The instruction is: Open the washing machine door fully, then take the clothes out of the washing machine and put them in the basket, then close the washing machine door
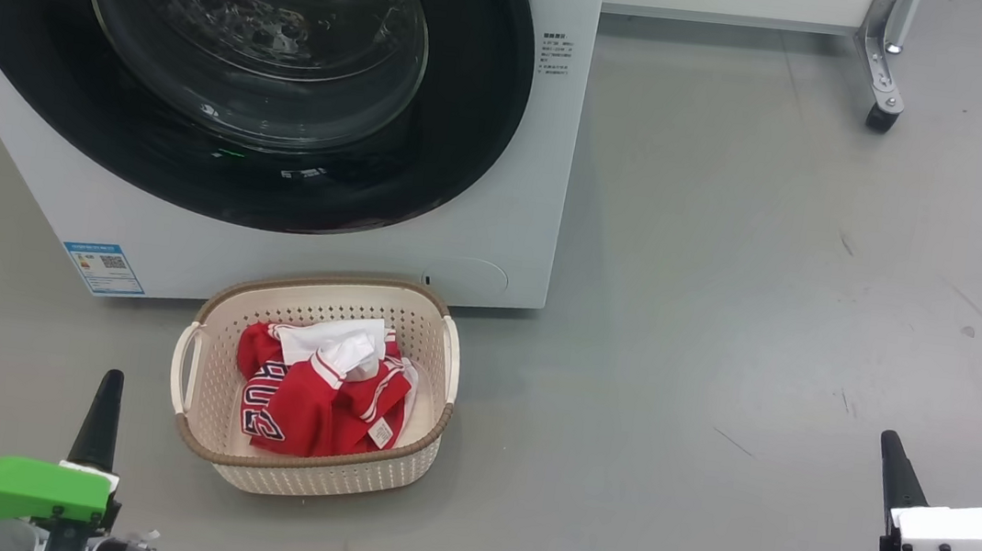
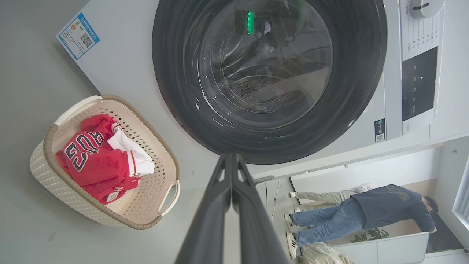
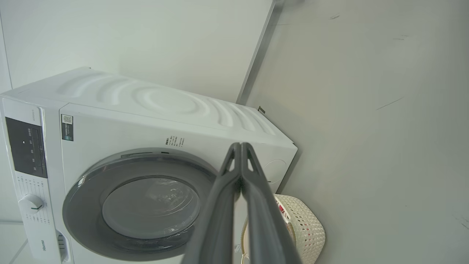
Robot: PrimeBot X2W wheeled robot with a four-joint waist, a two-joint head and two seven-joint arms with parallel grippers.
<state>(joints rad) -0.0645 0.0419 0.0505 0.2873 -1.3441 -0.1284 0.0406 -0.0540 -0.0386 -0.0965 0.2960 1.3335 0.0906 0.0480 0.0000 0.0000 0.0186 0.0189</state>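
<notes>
Washing machine door (image 1: 249,45) shut flush. Basket (image 1: 338,480) holding clothes (image 1: 319,404), just beside washing machine (image 1: 539,179) base; floor (image 1: 729,293) open rightward. Left claw (image 2: 231,156), right claw (image 3: 240,145) pinched closed, empty.

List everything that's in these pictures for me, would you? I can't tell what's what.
washing machine: one, white, standing on the floor, behind the basket
washing machine door: one, black rim with clear glass, shut on the machine's front
control panel: one, black, on the machine's front beside a white dial
label: one, blue, at the front's lower corner
basket: one, cream with brown rim, on the floor before the machine
clothes: one red-and-white heap, piece count unclear, inside the basket
floor: grey
wheeled leg: one, metal, far right
people: two, one in dark top and blue jeans, another in light trousers mostly hidden behind, far beyond the machine
left gripper: one, dark fingers closed together
right gripper: one, dark fingers closed together
</notes>
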